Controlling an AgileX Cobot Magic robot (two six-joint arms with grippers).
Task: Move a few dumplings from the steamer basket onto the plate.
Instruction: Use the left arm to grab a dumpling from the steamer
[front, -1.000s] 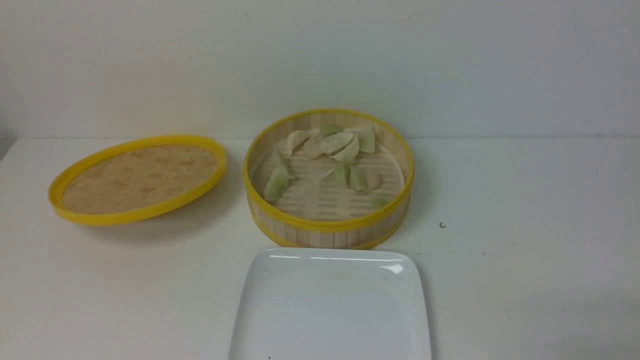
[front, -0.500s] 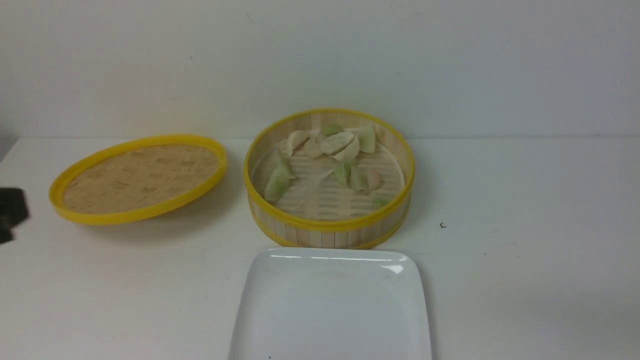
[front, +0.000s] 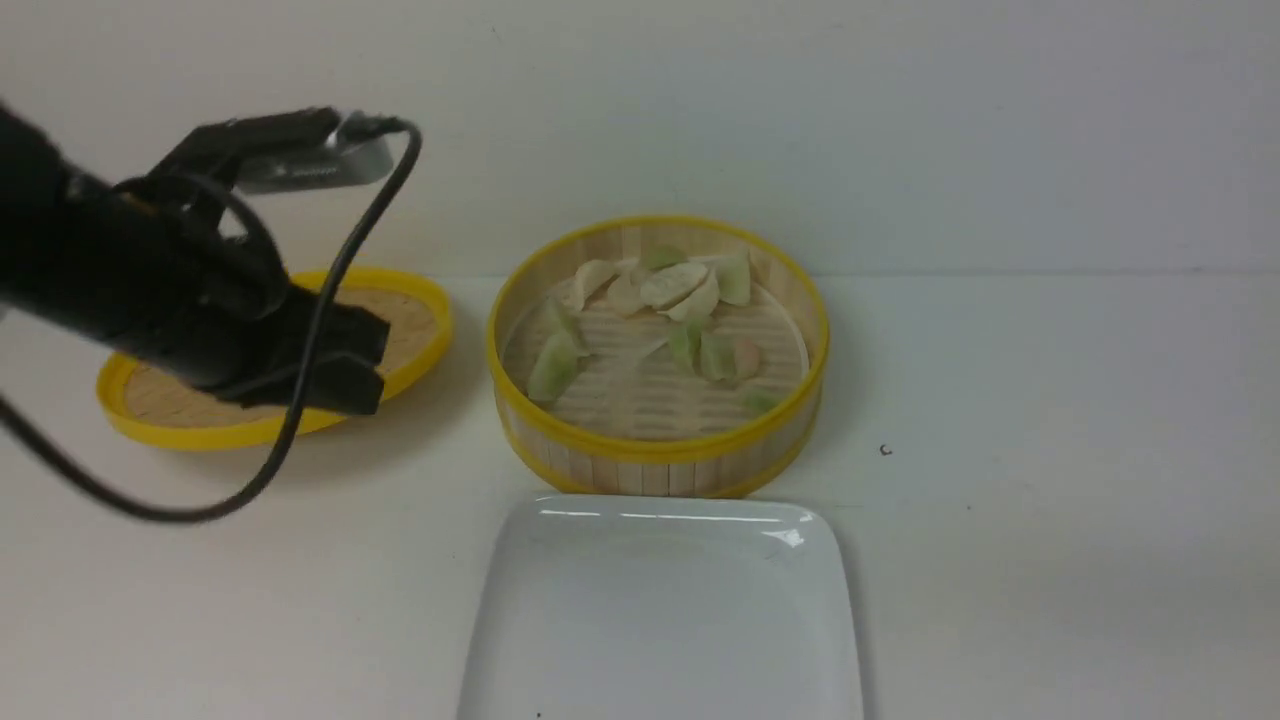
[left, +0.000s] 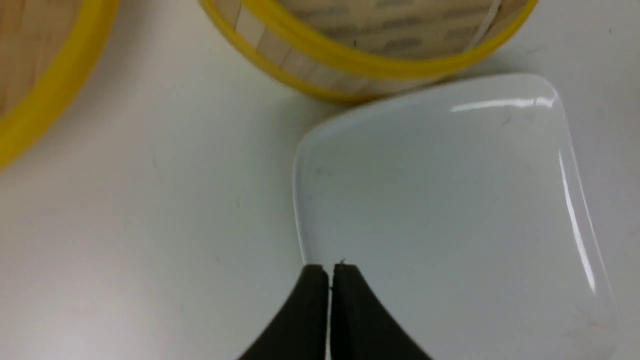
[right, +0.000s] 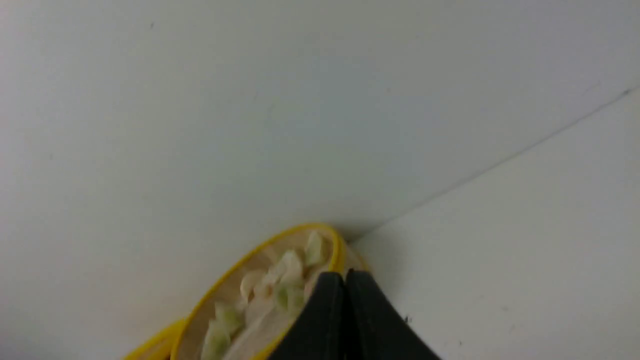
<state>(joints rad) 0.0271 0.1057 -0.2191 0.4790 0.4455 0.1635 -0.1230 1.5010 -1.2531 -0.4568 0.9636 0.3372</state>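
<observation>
My left end effector has its two black fingers pressed together with nothing between them. In the front view it hangs off the white worktop, in front of the shallow round woven lid with a yellow rim, which lies to the left of the round bamboo-slat steamer basket with yellow rims. My right end effector shows only in its own wrist view, fingers likewise closed against each other and empty, with the basket behind its tips. The small crescent-shaped dumplings, pale green and cream-white, all lie inside the basket, most bunched toward its far wall and a few on the middle of the slatted floor. The glossy white square plate with rounded corners sits on the worktop just in front of the basket, on my side; I cannot tell whether its far edge touches the basket's wall
</observation>
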